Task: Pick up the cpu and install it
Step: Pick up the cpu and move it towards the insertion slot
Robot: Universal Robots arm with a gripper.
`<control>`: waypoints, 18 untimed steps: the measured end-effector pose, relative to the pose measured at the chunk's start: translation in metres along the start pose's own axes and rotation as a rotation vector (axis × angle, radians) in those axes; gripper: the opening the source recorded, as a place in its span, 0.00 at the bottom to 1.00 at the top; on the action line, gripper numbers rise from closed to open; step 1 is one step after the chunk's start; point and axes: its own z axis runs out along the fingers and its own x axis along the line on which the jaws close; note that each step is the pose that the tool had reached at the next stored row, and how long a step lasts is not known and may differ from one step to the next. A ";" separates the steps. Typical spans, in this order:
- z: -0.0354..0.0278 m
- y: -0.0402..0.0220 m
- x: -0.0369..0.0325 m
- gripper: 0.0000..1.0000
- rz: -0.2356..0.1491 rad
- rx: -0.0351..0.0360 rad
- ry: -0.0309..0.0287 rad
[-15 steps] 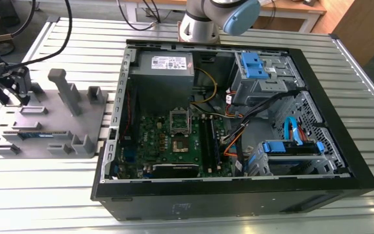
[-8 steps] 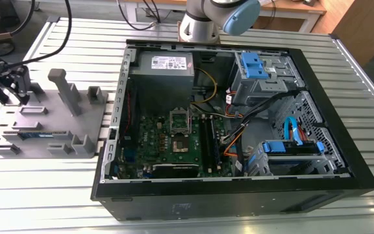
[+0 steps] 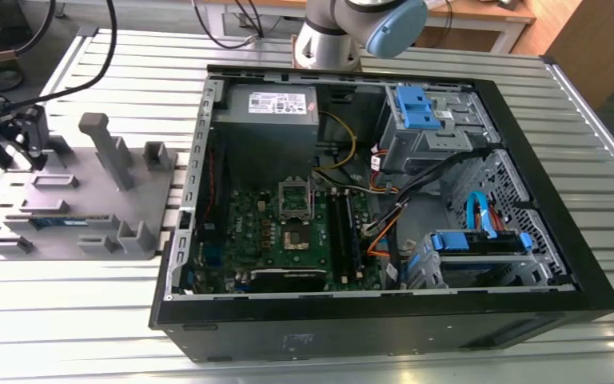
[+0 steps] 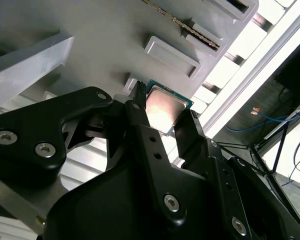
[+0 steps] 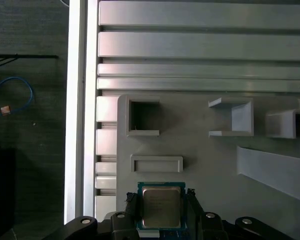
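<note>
Pinches cpu [image 5: 161,210] in claw [image 4: 165,112] at tray [image 5: 215,165] rim beside table [image 5: 190,45] edge, 9 o'clock of case [image 3: 392,324] in exterior view; silver top, green rim.

Slotted aluminium tabletop [image 3: 73,336], wooden desk [image 3: 488,10] behind, dark floor [image 5: 30,165] with blue cable [image 5: 30,92].

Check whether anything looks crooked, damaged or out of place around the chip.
Nothing stands out. The chip is held between the gripper's fingers, square to the tray's edges and with no visible damage, and the gripper is lined up on it.
</note>
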 end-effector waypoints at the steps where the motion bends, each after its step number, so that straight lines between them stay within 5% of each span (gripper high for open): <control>1: -0.0004 0.0000 0.0000 0.47 0.000 0.0000 0.0000; 18: -0.0085 0.0003 -0.0001 0.47 0.000 0.0000 0.0001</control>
